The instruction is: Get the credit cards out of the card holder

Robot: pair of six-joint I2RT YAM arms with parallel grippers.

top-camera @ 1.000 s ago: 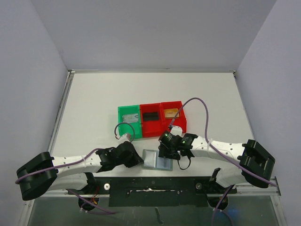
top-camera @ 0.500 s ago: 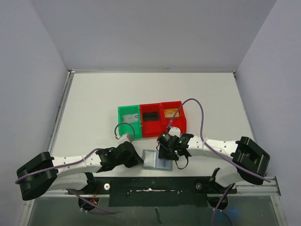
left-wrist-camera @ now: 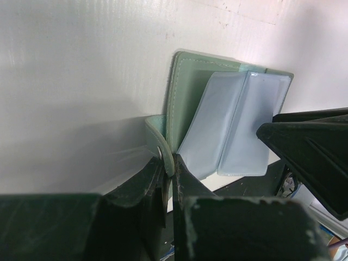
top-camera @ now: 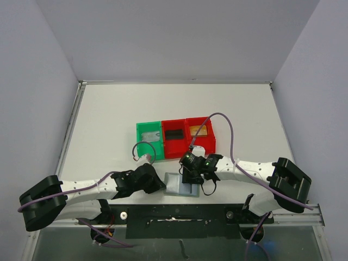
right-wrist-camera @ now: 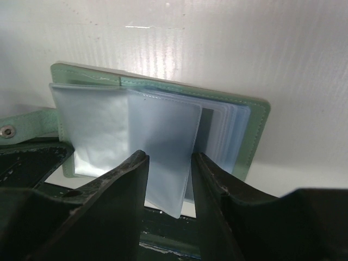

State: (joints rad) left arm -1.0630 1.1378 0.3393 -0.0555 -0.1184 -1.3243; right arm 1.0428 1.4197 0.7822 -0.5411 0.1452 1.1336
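Observation:
The card holder [top-camera: 176,185] lies open near the table's front edge, grey-green with pale blue inner leaves [left-wrist-camera: 234,125]. My left gripper [left-wrist-camera: 168,160] is shut on its snap strap [left-wrist-camera: 156,136] at the holder's left side [top-camera: 162,186]. My right gripper [top-camera: 191,176] hovers over the holder's right half. In the right wrist view the jaws [right-wrist-camera: 169,155] stand partly closed on either side of a raised pale bluish sheet with rounded corners [right-wrist-camera: 163,136]. I cannot tell whether that sheet is one of the credit cards or a clear pocket leaf. More leaves are stacked at the right [right-wrist-camera: 231,130].
Behind the holder stand a green bin [top-camera: 149,140] and two red bins [top-camera: 175,139] [top-camera: 200,134], each with something small inside. A black rail [top-camera: 179,217] runs along the near table edge. Grey walls close in the left, right and back.
The right gripper has shifted slightly left over the holder and its jaws have narrowed around the raised sheet. The left arm and the holder have stayed still.

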